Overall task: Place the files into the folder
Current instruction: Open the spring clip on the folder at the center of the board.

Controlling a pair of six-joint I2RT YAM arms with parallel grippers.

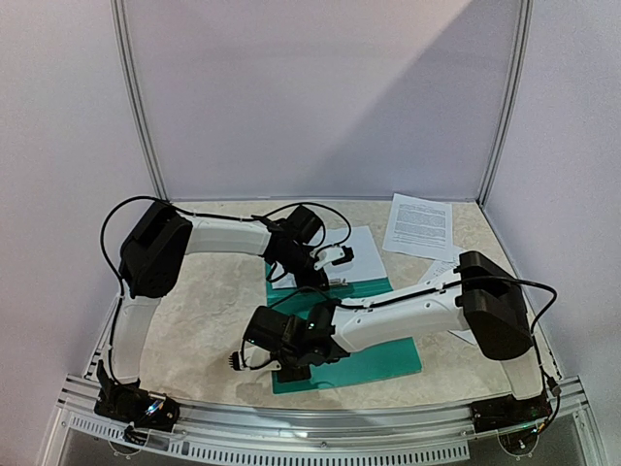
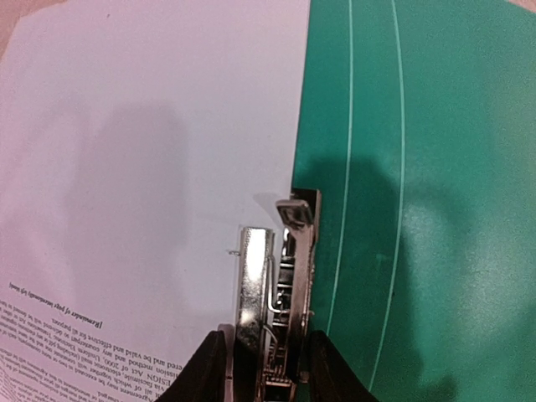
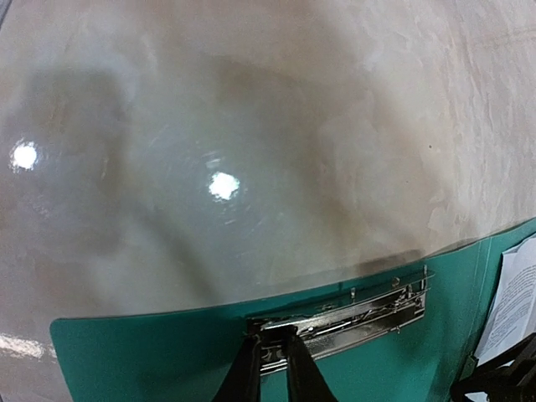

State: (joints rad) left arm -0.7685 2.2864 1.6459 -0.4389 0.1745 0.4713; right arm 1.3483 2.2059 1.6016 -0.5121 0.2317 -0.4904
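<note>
Where the teal folder [image 1: 388,354] lies flat on the marbled table [image 1: 213,311], one metal clip [image 2: 276,276] runs along its left edge. One printed sheet [image 2: 126,167] lies with its edge against a second clip beside the spine, and the page covers most of the folder's far half. A second sheet [image 1: 419,225] lies on the table well beyond the folder's far right corner.

The left gripper [image 2: 270,377] stands partly open with its fingers [image 2: 209,373] at either side of the second clip. The right gripper [image 3: 270,337] is pinched almost shut on the first clip's near end.

The left arm reaches out and bends right over the folder's far end. The right arm folds left, its forearm crossing above the folder's near half.
</note>
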